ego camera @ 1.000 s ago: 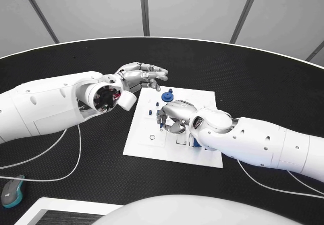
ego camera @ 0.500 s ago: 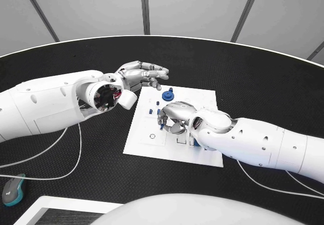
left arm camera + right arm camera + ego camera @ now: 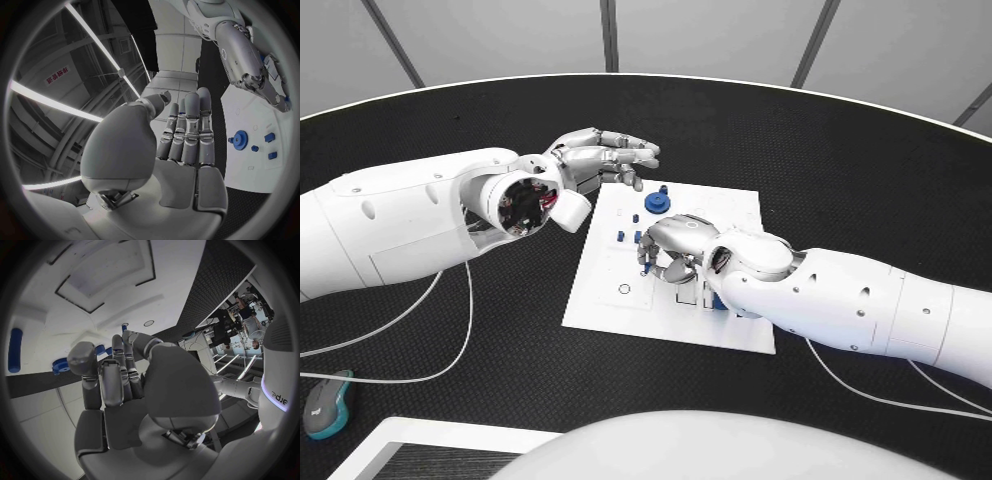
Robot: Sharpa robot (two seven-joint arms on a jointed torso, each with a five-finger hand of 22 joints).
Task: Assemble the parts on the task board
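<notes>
The white task board (image 3: 733, 325) lies mid-table. A blue gear (image 3: 658, 205) stands near its far edge, with small blue parts (image 3: 620, 210) beside it. My right hand (image 3: 678, 248) is bent down onto the board's middle, fingers curled, and pinches a small blue part (image 3: 645, 262) at its fingertips; that part's tip (image 3: 124, 328) shows past my right hand (image 3: 119, 375). My left hand (image 3: 606, 158) hovers off the board's far left corner, loosely curved and empty. In the left wrist view, the gear (image 3: 239, 139) and a blue block (image 3: 269, 136) lie beyond my left hand (image 3: 184, 132).
A blue peg (image 3: 15, 350) and the gear (image 3: 60, 365) stand on the board ahead of the right hand. White cables (image 3: 437, 330) trail over the black table at the left. A grey-blue device (image 3: 322, 405) lies near the front left edge.
The right hand has shifted slightly over the middle of the board with the blue part at its fingertips. The left hand has barely moved.
</notes>
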